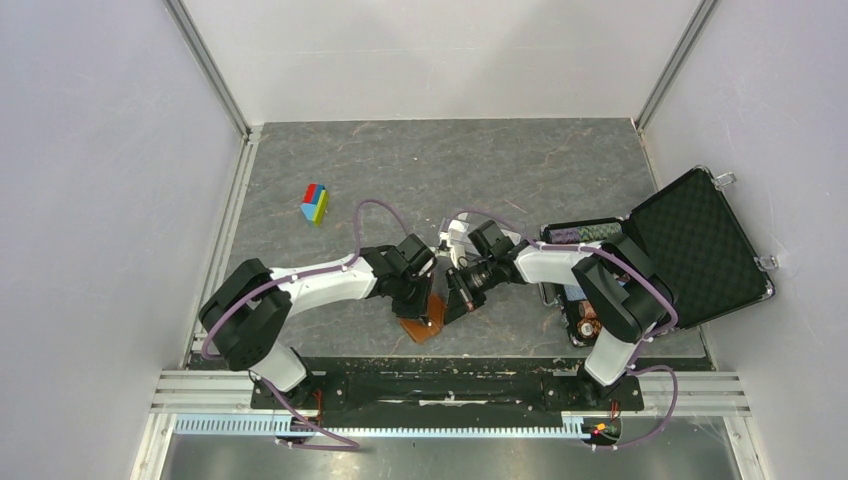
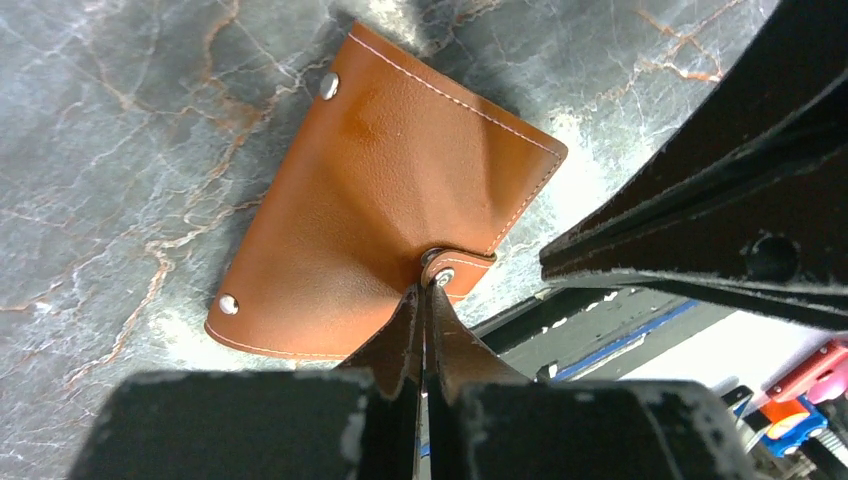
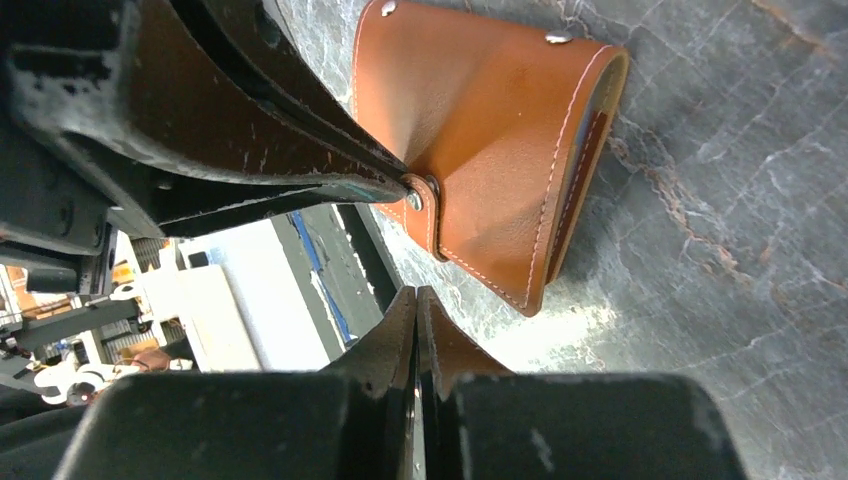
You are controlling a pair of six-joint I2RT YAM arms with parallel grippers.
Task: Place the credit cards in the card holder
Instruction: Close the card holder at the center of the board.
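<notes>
The top external view looks down from above and behind the arm bases, far off, onto the whole table (image 1: 560,160); the left wrist view looks along the left gripper (image 2: 427,290), very near the card holder (image 2: 380,190); the right wrist view faces it from the opposite side, equally near; all three share this card holder.

card holder (image 1: 421,328) on the counter (image 1: 450,160) at near centre, toy blocks (image 1: 315,203) behind to its left, open case (image 1: 700,245) at right
</notes>
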